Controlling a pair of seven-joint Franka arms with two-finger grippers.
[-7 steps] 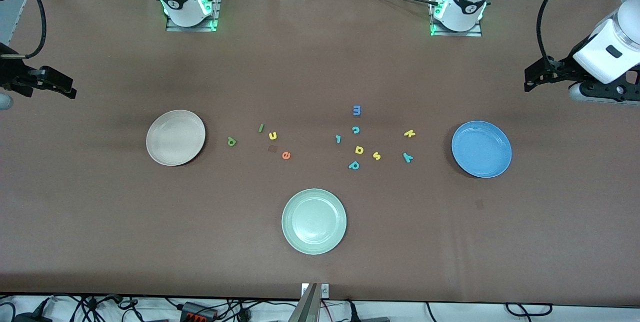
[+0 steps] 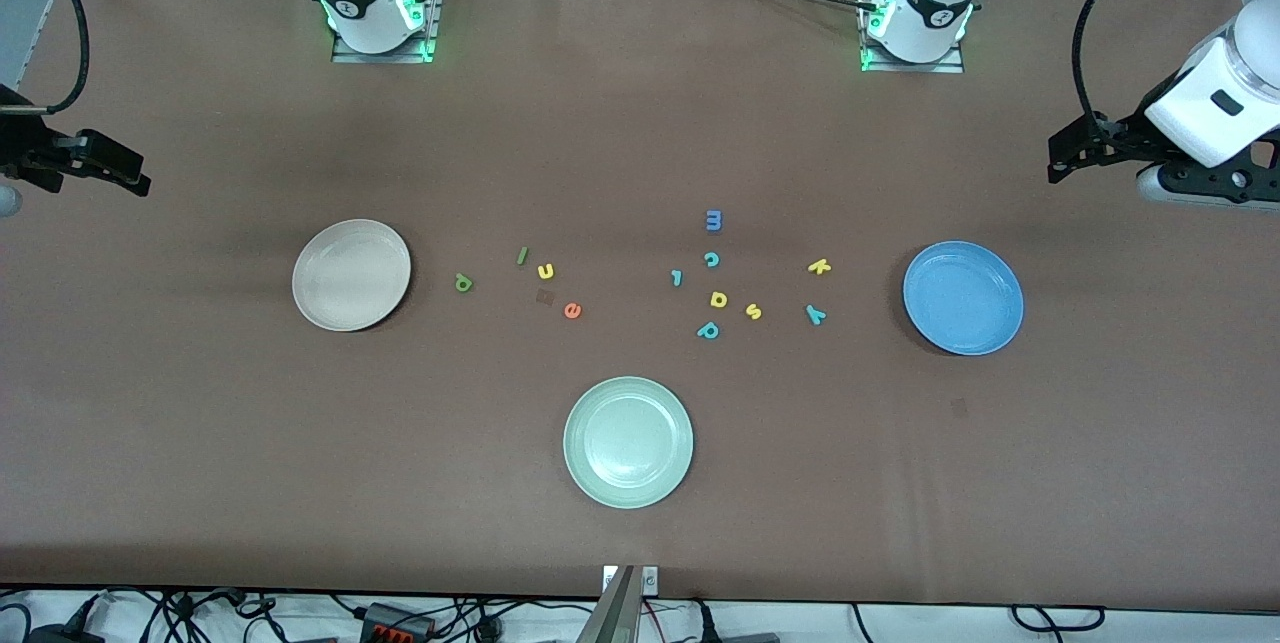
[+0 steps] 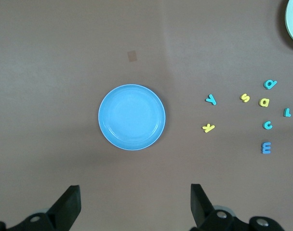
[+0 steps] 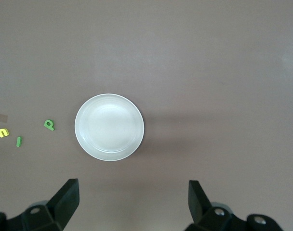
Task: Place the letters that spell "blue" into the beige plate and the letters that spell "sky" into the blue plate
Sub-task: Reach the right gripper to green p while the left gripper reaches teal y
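Note:
The beige plate (image 2: 351, 274) (image 4: 109, 126) lies bare toward the right arm's end. Beside it are green b (image 2: 463, 282) (image 4: 49, 124), green l (image 2: 521, 255), yellow u (image 2: 546, 271) and orange e (image 2: 572, 310). The blue plate (image 2: 963, 298) (image 3: 131, 117) lies bare toward the left arm's end, with yellow k (image 2: 819, 267) (image 3: 208, 127), teal y (image 2: 816, 314) (image 3: 211, 99) and yellow s (image 2: 753, 312) (image 3: 245, 97) beside it. My right gripper (image 2: 135, 175) (image 4: 133, 186) hangs open high over the table's end by the beige plate. My left gripper (image 2: 1056, 161) (image 3: 135, 190) hangs open by the blue plate.
A pale green plate (image 2: 628, 441) sits nearest the front camera, mid-table. Other loose letters lie between the groups: blue m (image 2: 713, 220), teal c (image 2: 711, 259), a small teal letter (image 2: 676, 277), yellow a (image 2: 718, 299), teal p (image 2: 708, 329).
The right gripper has not moved. The letters, the plates and the left gripper stand as before.

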